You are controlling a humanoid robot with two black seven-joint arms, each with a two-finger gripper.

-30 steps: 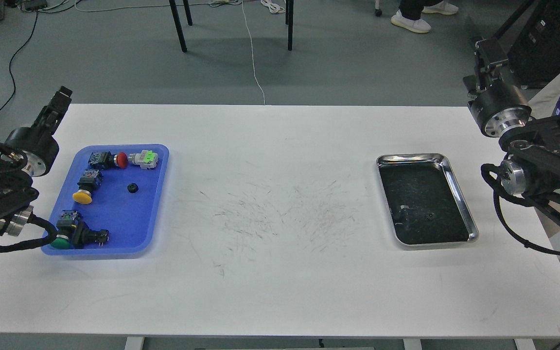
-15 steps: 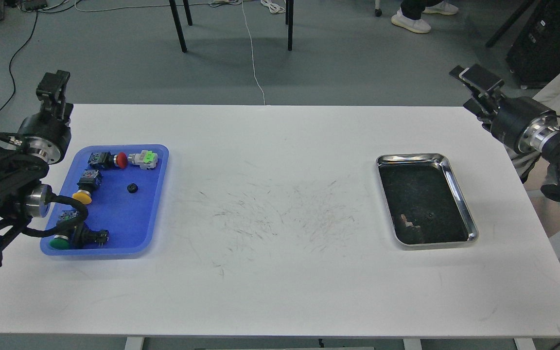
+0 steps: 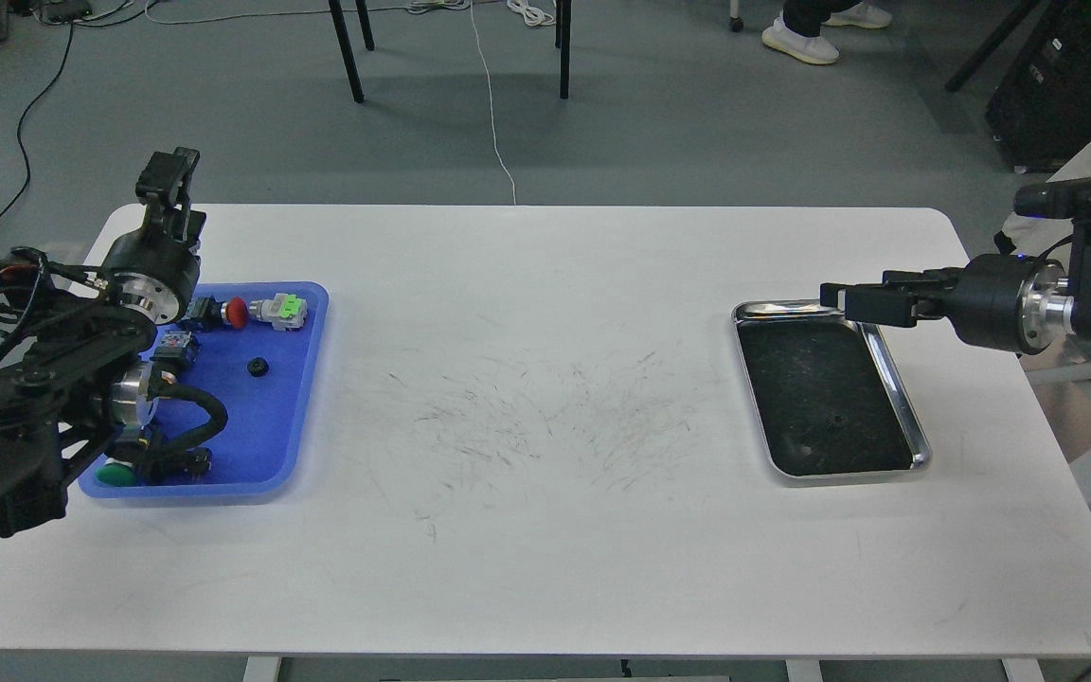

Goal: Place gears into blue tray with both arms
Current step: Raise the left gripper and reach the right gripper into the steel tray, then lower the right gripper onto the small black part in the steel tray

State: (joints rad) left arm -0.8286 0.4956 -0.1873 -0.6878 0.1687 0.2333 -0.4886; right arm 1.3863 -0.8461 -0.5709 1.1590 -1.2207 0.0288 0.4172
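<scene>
Two trays on table: blue tray left, steel tray right. Left gripper raised, grip unclear; right gripper over steel rim, grip unclear. One gear in blue tray; other tiny, dark on dark steel: risk of missed pinch.

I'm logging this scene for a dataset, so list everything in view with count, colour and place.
Table: one, white, scuffed at centre.
Blue tray: one, bright blue, table's left.
Gear in blue tray: one, black.
Push-button switches: red-capped and green-capped visible, others partly hidden by the arm, in blue tray.
Silver tray: one, shiny with dark inside, table's right.
Gear in silver tray: one, tiny, black.
Chair legs: black, on the floor behind.
Shoes: white, far floor.
Left gripper: black, raised behind the blue tray.
Right gripper: black, over the silver tray's far edge.
</scene>
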